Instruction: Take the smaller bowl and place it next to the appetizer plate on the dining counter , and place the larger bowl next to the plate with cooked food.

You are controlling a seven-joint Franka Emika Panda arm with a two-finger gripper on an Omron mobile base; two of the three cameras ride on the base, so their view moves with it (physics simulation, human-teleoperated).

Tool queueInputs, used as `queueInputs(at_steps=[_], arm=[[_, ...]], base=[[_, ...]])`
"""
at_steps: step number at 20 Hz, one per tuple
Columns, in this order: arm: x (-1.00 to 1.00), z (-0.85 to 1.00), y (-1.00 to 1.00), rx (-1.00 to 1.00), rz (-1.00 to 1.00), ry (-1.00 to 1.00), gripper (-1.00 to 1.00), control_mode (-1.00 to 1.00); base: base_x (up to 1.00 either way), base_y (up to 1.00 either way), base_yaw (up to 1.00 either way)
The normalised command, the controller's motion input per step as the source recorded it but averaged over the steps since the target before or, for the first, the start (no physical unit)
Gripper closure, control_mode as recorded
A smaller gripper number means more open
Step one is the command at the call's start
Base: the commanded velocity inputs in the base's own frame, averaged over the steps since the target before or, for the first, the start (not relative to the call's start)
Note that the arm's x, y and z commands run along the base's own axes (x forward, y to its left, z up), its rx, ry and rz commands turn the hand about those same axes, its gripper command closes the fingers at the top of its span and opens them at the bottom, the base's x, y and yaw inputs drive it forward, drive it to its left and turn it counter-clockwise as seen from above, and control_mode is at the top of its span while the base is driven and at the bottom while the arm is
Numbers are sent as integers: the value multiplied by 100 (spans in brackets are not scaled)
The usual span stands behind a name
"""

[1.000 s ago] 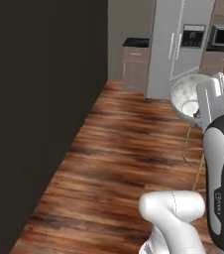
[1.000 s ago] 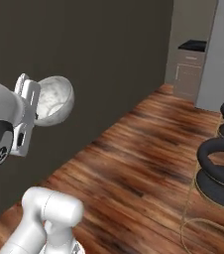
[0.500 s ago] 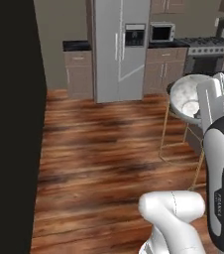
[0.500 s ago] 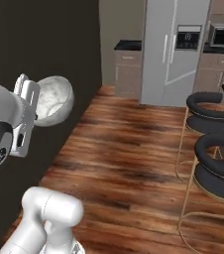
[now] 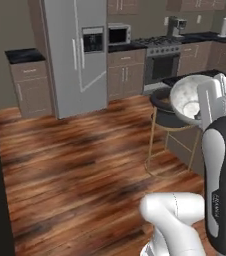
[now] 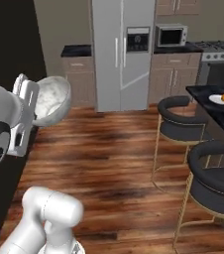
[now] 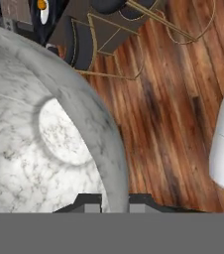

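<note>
No text, label, brand, number or sign can be read here. A dark vertical mark runs down the black band of the robot arm (image 5: 216,212) at the near right of the left base view, but it is too blurred to make out.

Smaller bowl (image 7: 44,144) pinched at its rim by the gripper (image 7: 115,202), above wood floor (image 7: 168,99).
</note>
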Motion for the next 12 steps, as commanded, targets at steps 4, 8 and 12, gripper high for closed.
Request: queueInputs(at_steps=[4,8,12], arm=[[0,0,0,0,0,0,100,100],[0,0,0,0,0,0,100,100],[0,0,0,0,0,0,100,100]], base=[[100,28,-44],[100,75,-51],[100,87,-52]])
